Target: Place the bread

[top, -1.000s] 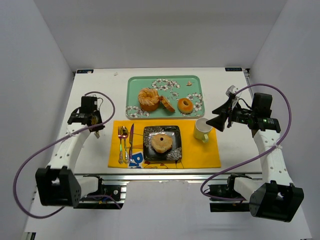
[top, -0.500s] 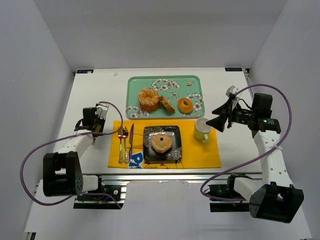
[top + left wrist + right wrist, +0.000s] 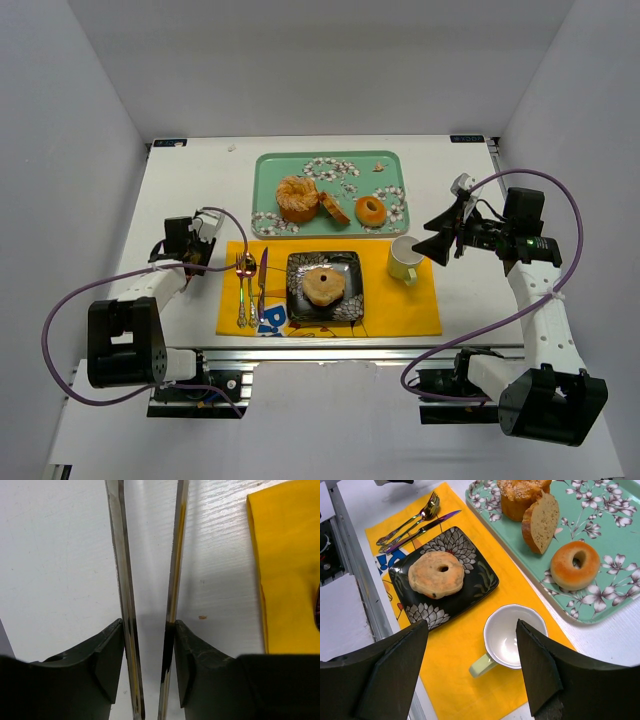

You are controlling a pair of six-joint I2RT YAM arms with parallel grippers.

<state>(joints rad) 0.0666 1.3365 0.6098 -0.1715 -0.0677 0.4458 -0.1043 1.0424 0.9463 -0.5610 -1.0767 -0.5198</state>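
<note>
Bread (image 3: 324, 286) rests on black plate (image 3: 351, 265)

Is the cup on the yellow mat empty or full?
Empty. The right wrist view looks into the cup and shows only its bare white inside.

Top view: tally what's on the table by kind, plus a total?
Baked goods: 4 (bread, ring pastry, slice, donut)
Cutlery: 3 (fork, spoon, knife)
Dishes: 3 (plate, cup, tray)
Mat: 1
Total: 11
</note>
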